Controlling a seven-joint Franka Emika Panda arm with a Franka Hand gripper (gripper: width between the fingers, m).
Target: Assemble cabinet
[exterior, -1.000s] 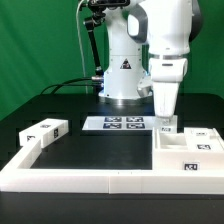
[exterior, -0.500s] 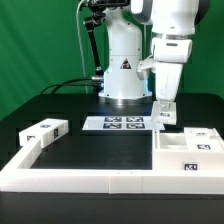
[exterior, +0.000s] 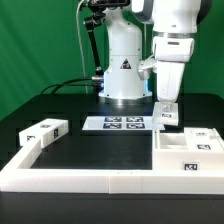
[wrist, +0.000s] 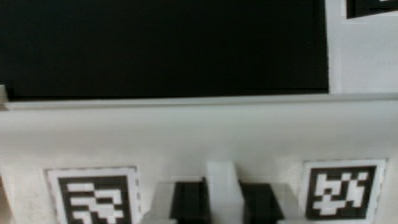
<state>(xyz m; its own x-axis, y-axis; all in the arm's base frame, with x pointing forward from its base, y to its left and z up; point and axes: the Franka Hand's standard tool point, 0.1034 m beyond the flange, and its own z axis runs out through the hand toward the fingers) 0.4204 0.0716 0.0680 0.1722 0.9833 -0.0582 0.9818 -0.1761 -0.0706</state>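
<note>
My gripper (exterior: 167, 106) hangs over the right side of the table, shut on a small white cabinet part (exterior: 167, 117) with black-and-white tags, held a little above the table. In the wrist view the two dark fingers (wrist: 187, 203) clamp a thin white rib of that part (wrist: 196, 130), with my gripper (wrist: 222, 192) between two tags. The white cabinet box (exterior: 186, 150) stands just in front of and below the held part. Another tagged white panel (exterior: 45, 130) lies at the exterior view's left.
The marker board (exterior: 115, 124) lies flat before the robot base. A long low white border rail (exterior: 90, 172) runs along the front and up the left side. Black table surface (wrist: 160, 50) shows beyond the held part.
The gripper has risen with the white part in it, lifting it off the spot by the box. In the last half second it has hardly moved.
</note>
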